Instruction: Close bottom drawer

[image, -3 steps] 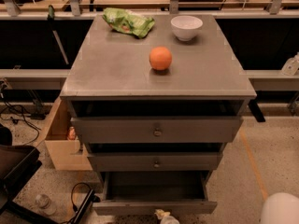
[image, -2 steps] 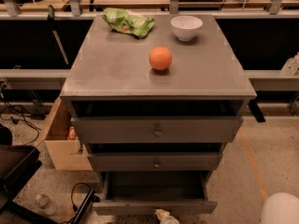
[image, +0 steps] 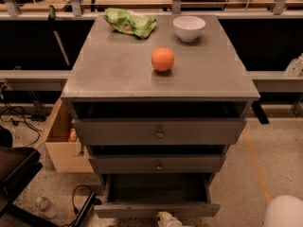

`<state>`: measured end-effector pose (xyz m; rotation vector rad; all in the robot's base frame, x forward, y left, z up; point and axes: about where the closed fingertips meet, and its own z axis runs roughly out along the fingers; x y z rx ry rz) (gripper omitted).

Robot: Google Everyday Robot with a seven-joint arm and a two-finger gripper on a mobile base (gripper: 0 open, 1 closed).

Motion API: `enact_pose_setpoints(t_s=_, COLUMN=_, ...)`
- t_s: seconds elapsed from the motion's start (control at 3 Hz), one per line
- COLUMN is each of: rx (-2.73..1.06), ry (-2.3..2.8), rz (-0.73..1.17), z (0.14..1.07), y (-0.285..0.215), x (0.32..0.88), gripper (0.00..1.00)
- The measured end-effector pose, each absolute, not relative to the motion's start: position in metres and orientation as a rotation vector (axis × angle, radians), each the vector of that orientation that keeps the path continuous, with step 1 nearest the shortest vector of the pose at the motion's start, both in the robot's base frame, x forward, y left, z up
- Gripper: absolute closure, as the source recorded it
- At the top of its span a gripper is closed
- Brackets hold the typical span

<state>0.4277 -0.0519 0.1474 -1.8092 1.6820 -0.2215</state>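
Compared against the frame from 1.0 s before: the claw's fingers had been closing. The bottom drawer (image: pixel 132 210) stood pulled out to the same extent, and the claw (image: pixel 167 219) sat at the same spot at the lower edge of the view. Only the pale tip of the claw showed, just in front of the middle of the bottom drawer's front panel. Whether it touched the panel could not be told. The bottom drawer was the lowest of three in the grey bench (image: pixel 118 65), and its shallow tray lay exposed to the camera, with nothing seen inside. The middle drawer (image: pixel 123 164) and the top drawer (image: pixel 118 132) each stood a little forward, a dark gap above each front. Each showed one small central knob. Writing: the print on the green bag (image: pixel 130 22) could not be read. Counts on the bench top: one green bag at the rear left, one white bowl (image: pixel 189 28) at the rear right, and one orange (image: pixel 163 59) near the middle, all three apart from one another. On the floor: one open box (image: pixel 61 145) against the bench's left side, one clear bottle (image: pixel 43 205) at lower left, and one black cable loop (image: pixel 75 197) beside it.
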Motion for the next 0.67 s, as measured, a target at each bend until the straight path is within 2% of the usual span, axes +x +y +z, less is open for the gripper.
enact_pose_setpoints(t_s=0.33, rx=-1.810, ry=1.682, rz=-0.220, z=0.1469, y=-0.0514, x=0.4275, gripper=0.95)
enact_pose_setpoints(t_s=0.67, rx=-1.810, ry=1.682, rz=-0.220, z=0.1467, y=-0.0511, x=0.4274, gripper=1.00)
